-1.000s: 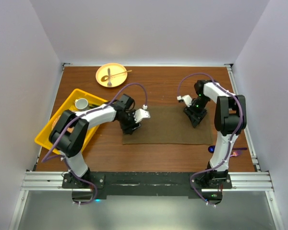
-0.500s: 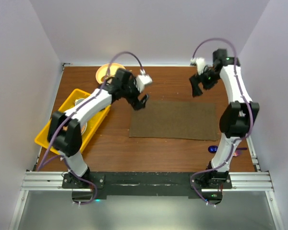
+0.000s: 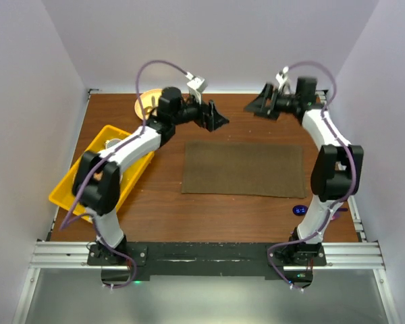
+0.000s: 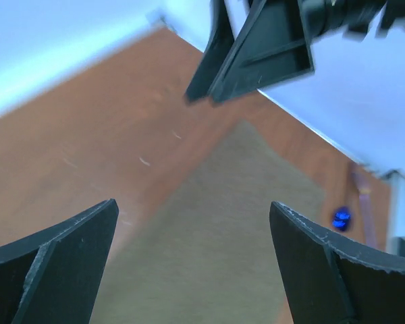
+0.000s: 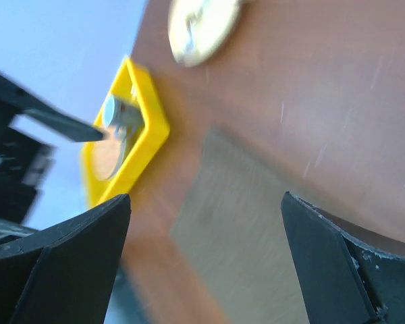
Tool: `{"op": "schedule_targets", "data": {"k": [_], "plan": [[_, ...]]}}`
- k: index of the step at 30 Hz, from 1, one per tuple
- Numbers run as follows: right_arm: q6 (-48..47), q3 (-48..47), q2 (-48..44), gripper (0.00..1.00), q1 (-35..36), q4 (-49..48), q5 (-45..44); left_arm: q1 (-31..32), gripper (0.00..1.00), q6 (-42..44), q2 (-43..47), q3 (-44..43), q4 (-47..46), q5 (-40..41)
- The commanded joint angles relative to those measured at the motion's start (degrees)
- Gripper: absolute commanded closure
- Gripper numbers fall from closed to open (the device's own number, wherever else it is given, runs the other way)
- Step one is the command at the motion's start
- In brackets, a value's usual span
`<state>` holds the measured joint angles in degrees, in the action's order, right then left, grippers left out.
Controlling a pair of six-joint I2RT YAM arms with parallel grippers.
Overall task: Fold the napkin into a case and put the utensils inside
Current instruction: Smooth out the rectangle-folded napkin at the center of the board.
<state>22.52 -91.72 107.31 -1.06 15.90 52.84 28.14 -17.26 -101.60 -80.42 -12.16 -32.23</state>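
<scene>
The olive-brown napkin (image 3: 243, 169) lies spread flat in one layer on the table's middle. It also shows in the left wrist view (image 4: 243, 223) and the right wrist view (image 5: 250, 229). My left gripper (image 3: 216, 120) is open and empty, raised above the far side of the table. My right gripper (image 3: 256, 108) is open and empty, facing it a short way apart. A glossy blue spoon (image 3: 300, 210) lies off the napkin's near right corner and shows small in the left wrist view (image 4: 341, 217). No cloth case is in view.
A yellow tray (image 3: 67, 192) holding a cup (image 3: 113, 144) sits at the left, and shows in the right wrist view (image 5: 138, 135). A round yellow plate (image 3: 145, 104) at the far left is partly hidden by my left arm; it is blurred in the right wrist view (image 5: 202, 27).
Both grippers left the napkin, rose and swung to the back of the table. The napkin now lies flat, a little farther back than before.
</scene>
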Motion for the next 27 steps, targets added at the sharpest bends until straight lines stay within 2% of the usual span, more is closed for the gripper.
{"op": "schedule_targets", "data": {"k": [1,4,9,14,18,21,24,27], "plan": [[17.7,11.4,-0.3,0.02,3.5,-14.7,3.9,0.1,0.0,-26.4,-9.0,3.7,-19.2,-7.9],[17.8,15.8,1.2,0.02,4.8,-17.2,2.4,0.6,0.0,-33.3,-16.7,2.8,-24.5,-7.7],[18.9,18.2,6.4,0.02,4.9,-19.9,2.7,1.0,0.0,-41.9,-24.1,-0.8,-26.9,-5.0],[20.1,16.0,12.1,0.02,4.9,-21.7,4.4,1.1,0.0,-43.8,-29.7,-4.6,-25.9,-3.5],[19.3,14.6,17.1,0.02,4.0,-21.6,5.2,-0.2,0.0,-47.9,-32.3,-3.3,-26.2,-2.2],[16.2,12.9,20.6,0.02,2.0,-18.3,6.1,-2.4,0.0,-47.3,-33.4,-2.6,-24.9,-2.5],[9.1,11.3,22.3,0.02,1.2,-10.4,6.6,-4.5,0.0,-46.6,-33.7,-1.2,-23.1,-2.7],[5.4,9.6,23.8,0.02,-3.2,-6.1,6.8,-6.1,0.0,-45.3,-33.1,0.3,-21.7,-3.2]]}}
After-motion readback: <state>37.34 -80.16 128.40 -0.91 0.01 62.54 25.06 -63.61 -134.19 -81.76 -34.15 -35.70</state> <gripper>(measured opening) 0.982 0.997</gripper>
